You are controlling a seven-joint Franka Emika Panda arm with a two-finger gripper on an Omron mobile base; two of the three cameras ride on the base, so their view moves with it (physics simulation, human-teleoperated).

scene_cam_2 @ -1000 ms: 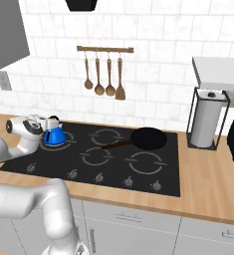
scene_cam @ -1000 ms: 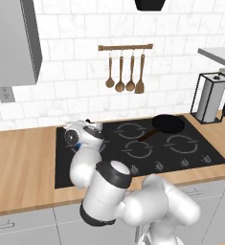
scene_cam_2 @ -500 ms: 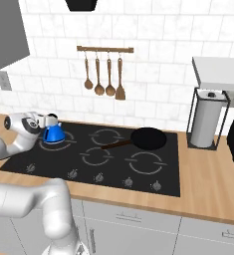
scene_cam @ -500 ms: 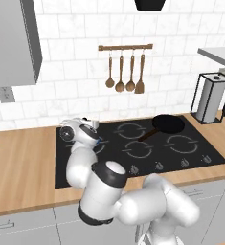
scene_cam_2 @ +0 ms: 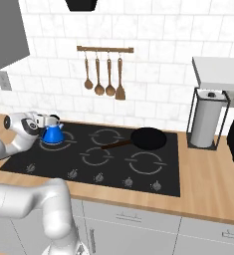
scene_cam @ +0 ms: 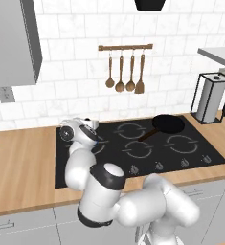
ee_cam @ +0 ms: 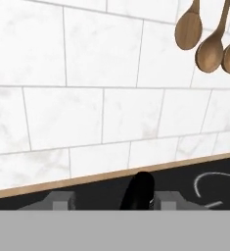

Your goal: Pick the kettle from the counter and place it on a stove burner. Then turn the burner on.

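The blue kettle [scene_cam_2: 53,135] stands on the left rear part of the black glass cooktop [scene_cam_2: 63,159], over a burner ring it mostly hides. My gripper [scene_cam_2: 49,120] hovers just above it, and its white hand is also in the left base view [scene_cam: 87,127]. In the hand view the kettle's black arched handle [ee_cam: 138,190] rises between my two fingertips [ee_cam: 62,200], which stand wide apart on either side without touching it. The gripper is open. A sliver of the blue kettle [scene_cam: 96,140] peeks out beside my arm. The wooden counter [scene_cam: 23,162] lies to the left.
A black frying pan [scene_cam_2: 147,138] covers the right rear burner, its handle pointing left. Bare grey rings [scene_cam_2: 144,162] mark the middle and front right. Knobs [scene_cam_2: 98,178] line the cooktop's front edge. Wooden spoons [scene_cam_2: 108,74] hang on the tiled wall; a paper-towel stand [scene_cam_2: 207,119] is at the right.
The kettle has come down slightly onto the glass at the left rear. My hand has stayed over it with little movement.
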